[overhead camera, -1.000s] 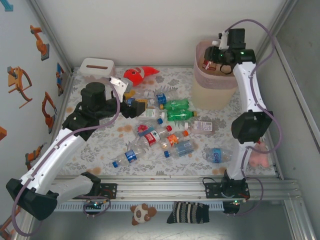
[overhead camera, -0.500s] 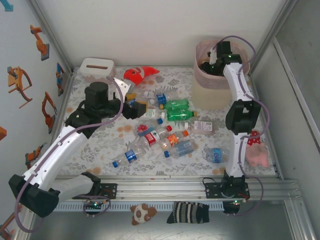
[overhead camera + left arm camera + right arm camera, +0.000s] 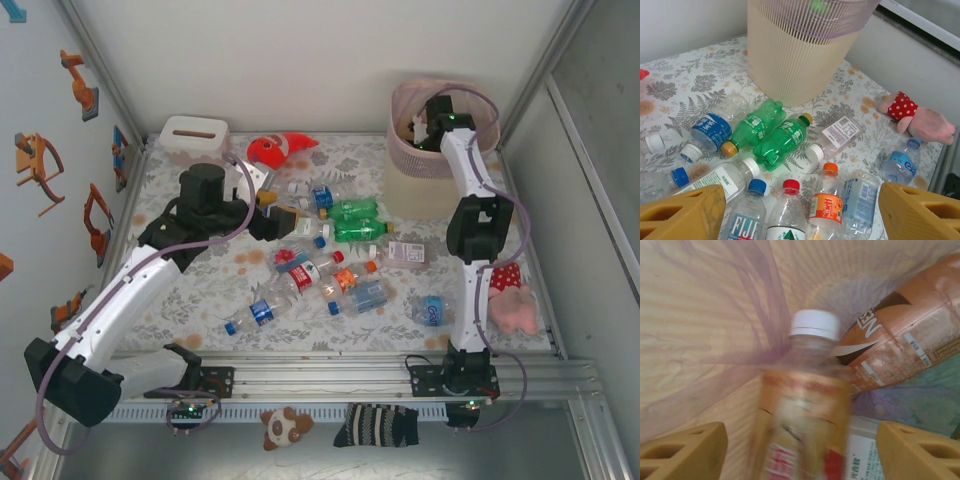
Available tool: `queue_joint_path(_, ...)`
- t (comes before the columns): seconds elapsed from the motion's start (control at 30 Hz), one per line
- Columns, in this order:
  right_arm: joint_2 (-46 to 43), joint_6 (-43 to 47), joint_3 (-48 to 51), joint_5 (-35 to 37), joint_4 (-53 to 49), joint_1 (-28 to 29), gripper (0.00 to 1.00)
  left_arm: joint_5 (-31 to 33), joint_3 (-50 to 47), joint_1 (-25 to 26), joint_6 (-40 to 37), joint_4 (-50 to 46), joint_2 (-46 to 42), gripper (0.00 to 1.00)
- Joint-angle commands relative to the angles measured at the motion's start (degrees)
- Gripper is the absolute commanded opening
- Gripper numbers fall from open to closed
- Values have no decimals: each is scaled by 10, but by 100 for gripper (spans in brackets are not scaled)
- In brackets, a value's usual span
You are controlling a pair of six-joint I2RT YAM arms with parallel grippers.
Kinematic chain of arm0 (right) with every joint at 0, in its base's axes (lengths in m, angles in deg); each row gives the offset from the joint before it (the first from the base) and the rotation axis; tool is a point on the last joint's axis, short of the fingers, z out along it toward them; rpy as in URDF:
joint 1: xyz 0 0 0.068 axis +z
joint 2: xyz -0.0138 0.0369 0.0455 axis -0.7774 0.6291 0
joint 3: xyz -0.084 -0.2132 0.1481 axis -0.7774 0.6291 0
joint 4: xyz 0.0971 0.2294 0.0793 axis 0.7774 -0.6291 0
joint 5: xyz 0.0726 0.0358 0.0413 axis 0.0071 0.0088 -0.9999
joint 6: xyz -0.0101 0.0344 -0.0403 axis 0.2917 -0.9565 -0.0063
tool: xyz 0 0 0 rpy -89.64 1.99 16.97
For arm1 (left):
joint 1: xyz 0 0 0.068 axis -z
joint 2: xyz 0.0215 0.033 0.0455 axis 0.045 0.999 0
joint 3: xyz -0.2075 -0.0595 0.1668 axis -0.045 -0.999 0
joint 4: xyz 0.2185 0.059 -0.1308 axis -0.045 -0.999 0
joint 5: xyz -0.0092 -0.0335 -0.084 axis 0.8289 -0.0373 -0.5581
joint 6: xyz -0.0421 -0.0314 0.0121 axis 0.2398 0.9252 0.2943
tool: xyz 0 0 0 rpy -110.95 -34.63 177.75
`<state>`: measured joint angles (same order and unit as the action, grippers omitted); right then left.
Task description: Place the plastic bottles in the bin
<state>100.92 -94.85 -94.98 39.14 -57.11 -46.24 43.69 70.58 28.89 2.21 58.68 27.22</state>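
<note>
Several plastic bottles [image 3: 330,250] lie scattered mid-table, among them two green ones [image 3: 782,140]. My left gripper [image 3: 285,216] hovers open above them; in its wrist view a red-capped bottle [image 3: 787,210] and an orange-labelled one [image 3: 826,202] lie below the gap of the left gripper [image 3: 800,220]. The beige bin [image 3: 430,175] with its pink liner stands back right. My right gripper [image 3: 422,128] reaches into it. Seen from its wrist, the right gripper [image 3: 800,455] is open, and a blurred white-capped bottle [image 3: 805,405] hangs loose between the fingers. A brown-labelled bottle [image 3: 905,340] lies on the bin's floor.
A white tissue box [image 3: 193,133] and a red fish toy [image 3: 275,148] sit at the back left. A pink plush toy [image 3: 510,305] lies near the right wall. One blue-labelled bottle [image 3: 432,309] rests alone at the front right, close to the right arm's base.
The right gripper dropped down into the bin's mouth and opened, letting go of its bottle. The left arm stayed nearly in place over the bottles, still open.
</note>
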Motion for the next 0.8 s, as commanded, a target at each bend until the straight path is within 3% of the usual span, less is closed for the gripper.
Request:
queue_joint_path(0.0,-41,5,-19,0,-14,4,81,-14,-3,-1,-3,0,4,79)
queue_joint_path(0.5,-172,-12,-19,17,-10,4,84,-24,0,3,-20,-14,28,78)
queue_joint_path(0.77,-247,-27,-3,16,6,9,84,-4,22,28,-69,-75,74,75)
